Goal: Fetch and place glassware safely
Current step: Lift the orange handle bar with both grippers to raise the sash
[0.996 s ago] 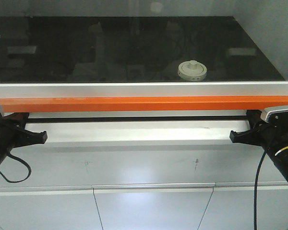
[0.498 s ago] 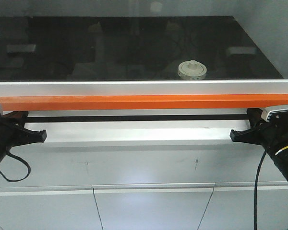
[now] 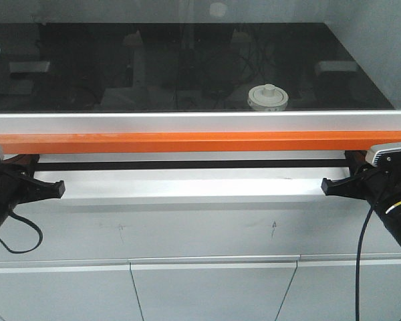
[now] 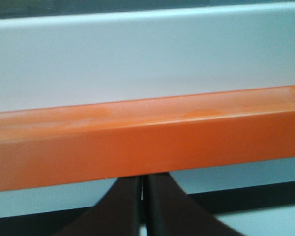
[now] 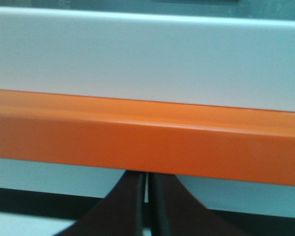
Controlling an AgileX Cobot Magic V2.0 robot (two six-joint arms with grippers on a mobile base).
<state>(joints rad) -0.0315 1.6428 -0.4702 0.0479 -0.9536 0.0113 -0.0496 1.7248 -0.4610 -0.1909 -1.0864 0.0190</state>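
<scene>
Your glass jar (image 3: 268,97) sits on the dark worktop (image 3: 80,73), a bit right of the middle and near the front edge. You can see its round off-white lid (image 3: 268,93) with a knob on top. A silver rail (image 3: 187,123) and an orange bar (image 3: 187,143) run across in front of it. Your left hand (image 3: 55,190) is low down by the left end of the bar. Your right hand (image 3: 329,188) is low down by the right end. Both are well apart from the jar. In the wrist views, the left fingers (image 4: 125,206) and the right fingers (image 5: 132,201) are almost together, with only a thin slit between them. Both hands are lifting the bar from below.
</scene>
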